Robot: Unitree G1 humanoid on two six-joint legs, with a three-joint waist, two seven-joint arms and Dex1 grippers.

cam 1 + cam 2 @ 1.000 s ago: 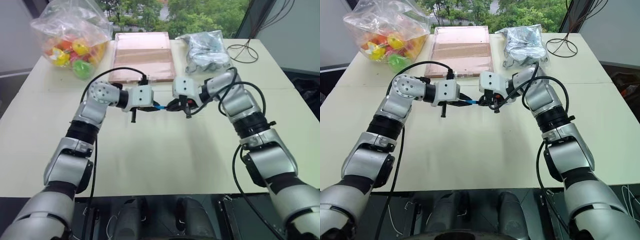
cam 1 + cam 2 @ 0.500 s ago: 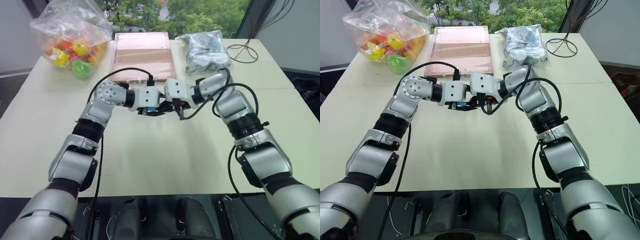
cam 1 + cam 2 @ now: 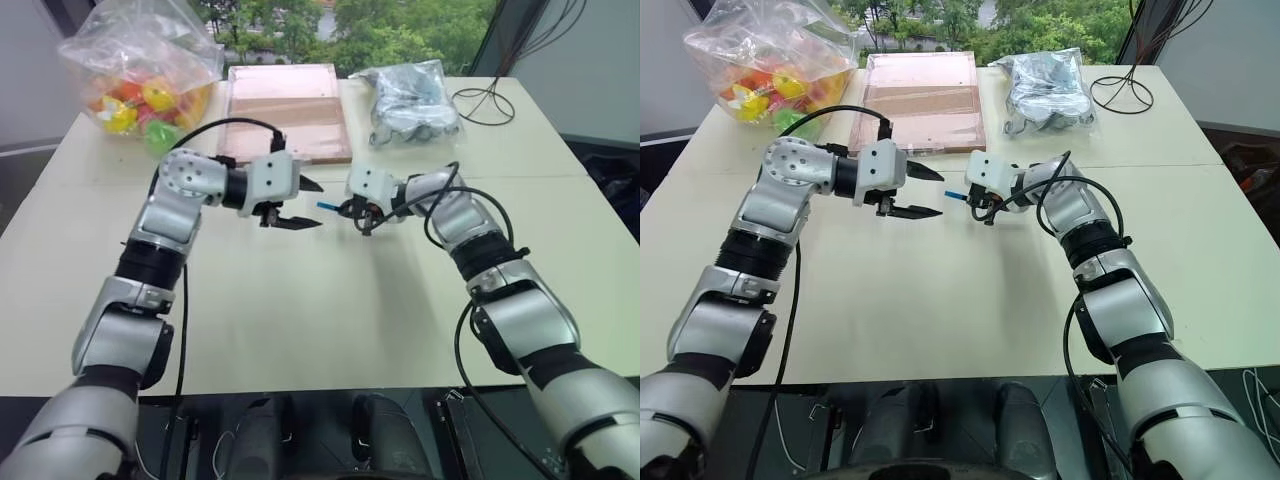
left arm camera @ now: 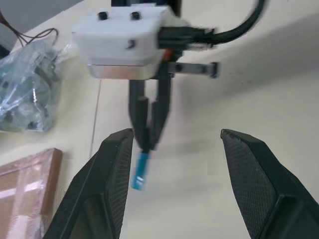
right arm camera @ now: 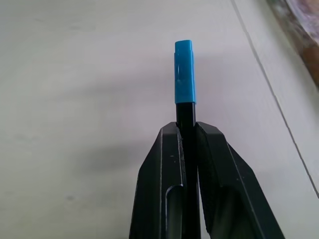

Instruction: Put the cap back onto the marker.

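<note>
Cap (image 5: pixel 184 72) now on marker (image 5: pixel 186 119)

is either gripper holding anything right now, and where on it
The right gripper is shut on the marker's dark barrel, just below the blue cap seated on its end. The left gripper is open, holding nothing.

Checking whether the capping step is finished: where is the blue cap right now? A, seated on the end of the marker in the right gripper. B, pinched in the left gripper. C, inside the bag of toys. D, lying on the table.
A: the cap sits on the end of the marker clamped in the right gripper, while the left gripper is open and empty.
</note>
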